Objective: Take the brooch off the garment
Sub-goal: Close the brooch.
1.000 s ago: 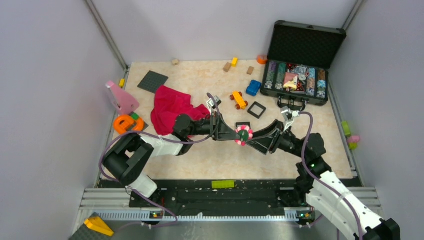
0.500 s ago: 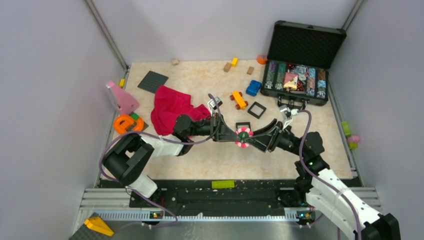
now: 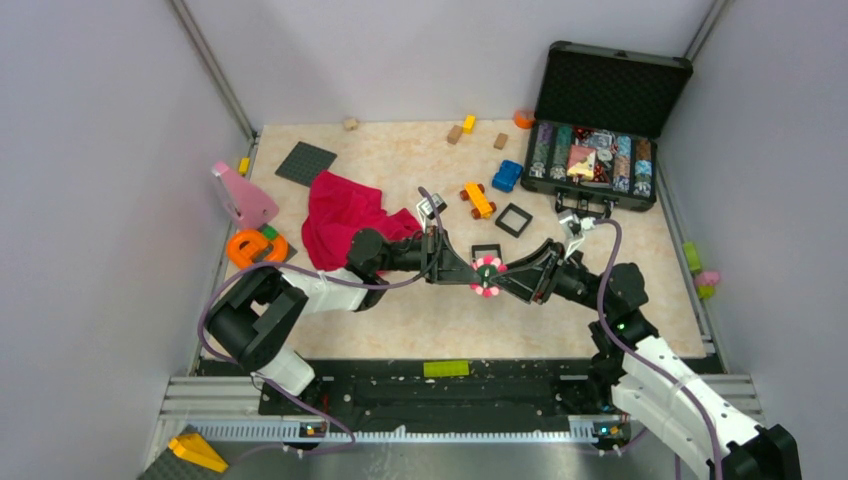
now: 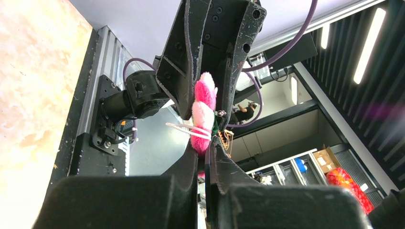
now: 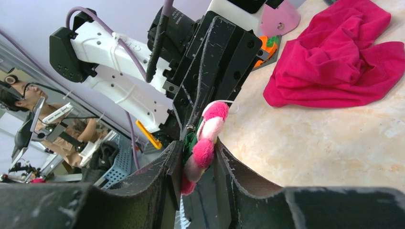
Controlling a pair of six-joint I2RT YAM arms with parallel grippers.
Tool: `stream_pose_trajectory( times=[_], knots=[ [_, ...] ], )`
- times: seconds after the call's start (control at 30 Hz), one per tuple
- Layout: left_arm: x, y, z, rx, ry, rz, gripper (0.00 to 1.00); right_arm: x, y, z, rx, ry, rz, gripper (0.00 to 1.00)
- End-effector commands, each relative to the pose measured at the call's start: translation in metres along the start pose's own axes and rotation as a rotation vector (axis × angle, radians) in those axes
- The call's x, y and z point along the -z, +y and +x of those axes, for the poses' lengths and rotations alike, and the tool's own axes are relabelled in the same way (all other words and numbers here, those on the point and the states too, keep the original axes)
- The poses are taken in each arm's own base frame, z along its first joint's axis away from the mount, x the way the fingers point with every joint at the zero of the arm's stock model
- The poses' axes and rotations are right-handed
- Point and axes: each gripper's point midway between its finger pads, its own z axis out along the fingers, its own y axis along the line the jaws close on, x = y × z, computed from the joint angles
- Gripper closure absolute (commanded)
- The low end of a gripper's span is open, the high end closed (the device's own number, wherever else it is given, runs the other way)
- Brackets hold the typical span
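The brooch, a round flower of pink and white petals with a dark centre, hangs in the air above the table's middle between my two grippers. My left gripper reaches in from the left and is shut on its left edge. My right gripper comes from the right, and its jaws press both faces of the brooch. The garment, a crumpled magenta cloth, lies flat on the table behind the left arm, apart from the brooch, and also shows in the right wrist view.
An open black case of chips stands at the back right. An orange toy car, a blue car and a black square frame lie behind the grippers. An orange ring toy and a pink piece sit at the left edge.
My right gripper has stayed at the brooch and its jaws have narrowed around it. The left gripper has kept its hold and place.
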Motion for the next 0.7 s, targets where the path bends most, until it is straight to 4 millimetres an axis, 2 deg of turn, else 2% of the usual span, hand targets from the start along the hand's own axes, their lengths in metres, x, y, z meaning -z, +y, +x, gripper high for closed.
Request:
stream_pose_trajectory(
  times=[0.0,0.27,0.5,0.67],
  knots=[
    [-0.006,-0.021,-0.001,-0.091,0.02,0.058,1.0,-0.002,0.012,-0.012,0.053,-0.025,-0.049,0.69],
    [-0.006,-0.019,-0.003,-0.08,0.004,0.048,1.0,0.001,0.011,-0.01,0.079,-0.01,-0.034,0.63],
    [-0.003,-0.022,-0.008,-0.076,-0.01,0.055,1.0,0.016,0.005,0.006,0.206,0.078,0.041,0.33],
    [-0.004,-0.025,-0.01,-0.076,-0.011,0.065,1.0,0.024,-0.007,0.02,0.231,0.111,0.077,0.31]
  ],
)
